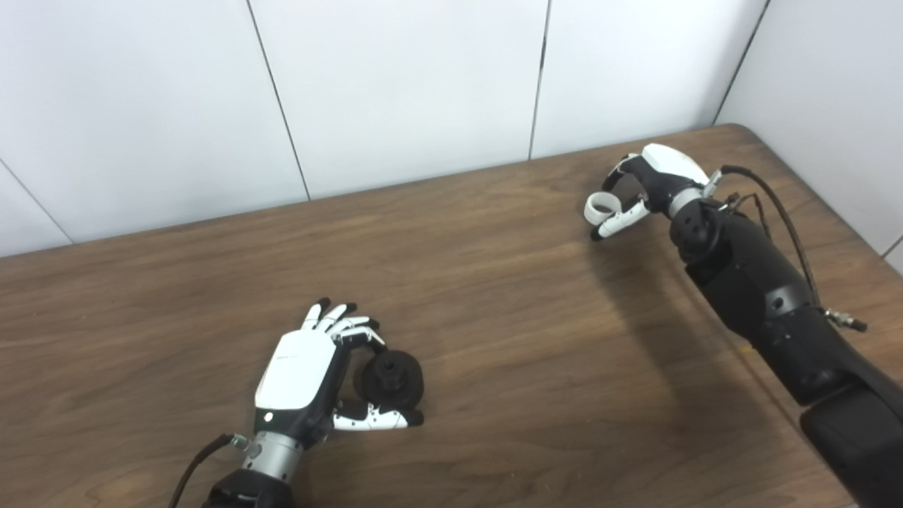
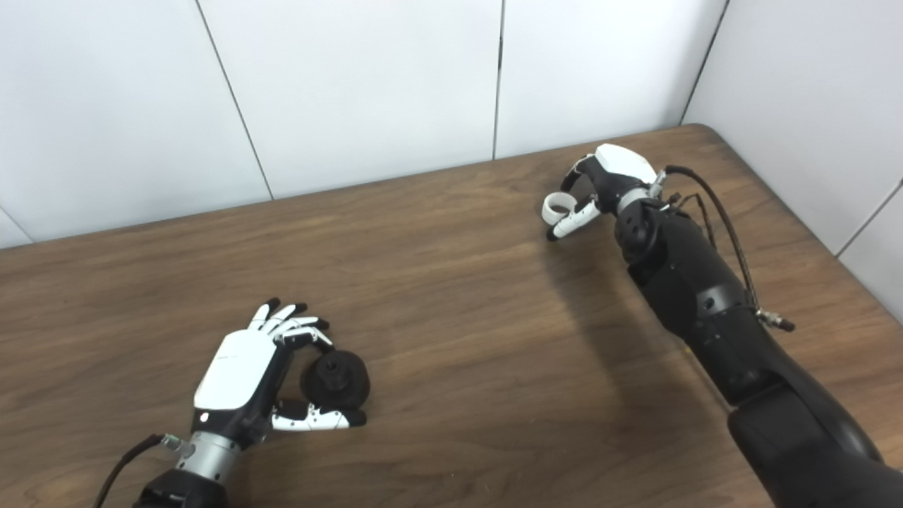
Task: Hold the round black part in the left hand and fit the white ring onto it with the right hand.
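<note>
Near the front edge of the table (image 1: pixel 494 282), the left hand (image 1: pixel 303 370) has its fingers and thumb curled around the black part (image 1: pixel 392 379). The part seems to rest on the wood, or just above it; I cannot tell which. Its round hub faces up and a little toward the camera, so the mouth for the ring is free.

Far from the part, toward the back right corner of the table, the right hand (image 1: pixel 652 185) pinches the white ring (image 1: pixel 602 206) between thumb and fingers. The ring is held in the air, and its opening can be seen from the side.

I judge that both pick-ups are done and the step now is to bring the two pieces together. The ring and the part are well apart, so the fitting itself is not yet begun. The next move asks the right arm to carry the ring toward the part, while the left hand lifts or tilts the part to meet it. The ring's opening must be lined up with the hub before pressing, and the left thumb must not block the hub.
</note>
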`<move>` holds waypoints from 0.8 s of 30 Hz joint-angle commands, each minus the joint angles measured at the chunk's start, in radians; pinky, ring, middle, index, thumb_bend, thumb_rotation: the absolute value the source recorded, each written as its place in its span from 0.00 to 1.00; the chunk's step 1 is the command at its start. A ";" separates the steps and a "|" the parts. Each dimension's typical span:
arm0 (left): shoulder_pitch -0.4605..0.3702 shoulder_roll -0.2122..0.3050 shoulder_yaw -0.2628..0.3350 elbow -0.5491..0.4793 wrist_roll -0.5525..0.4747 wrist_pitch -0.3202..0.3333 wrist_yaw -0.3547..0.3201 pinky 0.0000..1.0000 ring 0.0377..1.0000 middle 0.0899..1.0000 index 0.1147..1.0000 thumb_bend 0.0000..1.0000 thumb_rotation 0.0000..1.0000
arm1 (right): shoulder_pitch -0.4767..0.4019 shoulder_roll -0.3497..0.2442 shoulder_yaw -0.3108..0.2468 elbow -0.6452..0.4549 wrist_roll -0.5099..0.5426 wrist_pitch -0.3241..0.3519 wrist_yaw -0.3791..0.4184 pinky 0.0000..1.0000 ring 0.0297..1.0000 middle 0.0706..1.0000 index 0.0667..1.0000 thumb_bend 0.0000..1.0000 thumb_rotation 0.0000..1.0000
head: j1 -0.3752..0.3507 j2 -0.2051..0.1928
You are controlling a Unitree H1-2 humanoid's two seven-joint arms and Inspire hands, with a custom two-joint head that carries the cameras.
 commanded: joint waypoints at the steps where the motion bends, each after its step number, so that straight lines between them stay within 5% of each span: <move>1: 0.018 0.017 -0.003 0.010 0.014 0.018 -0.036 1.00 0.90 0.75 0.42 0.52 0.05 | -0.048 -0.025 -0.009 -0.015 -0.004 0.000 -0.012 1.00 1.00 0.93 0.65 0.84 0.25 | 0.000 0.001; 18: 0.018 0.008 -0.002 0.004 0.009 0.023 -0.046 1.00 0.90 0.75 0.42 0.52 0.05 | -0.045 -0.016 -0.003 -0.009 0.006 -0.026 -0.025 1.00 1.00 0.91 0.59 0.82 0.23 | 0.002 0.004; 21: 0.018 0.009 -0.004 0.003 0.015 0.024 -0.046 1.00 0.90 0.75 0.42 0.52 0.05 | -0.037 -0.014 -0.015 -0.010 0.024 -0.046 -0.036 1.00 1.00 0.88 0.48 0.59 0.16 | 0.002 0.005; 24: 0.018 0.008 -0.005 0.003 0.016 0.025 -0.045 1.00 0.90 0.75 0.42 0.52 0.05 | -0.035 -0.020 -0.009 -0.008 0.024 -0.056 -0.036 1.00 1.00 0.86 0.45 0.53 0.14 | 0.003 0.005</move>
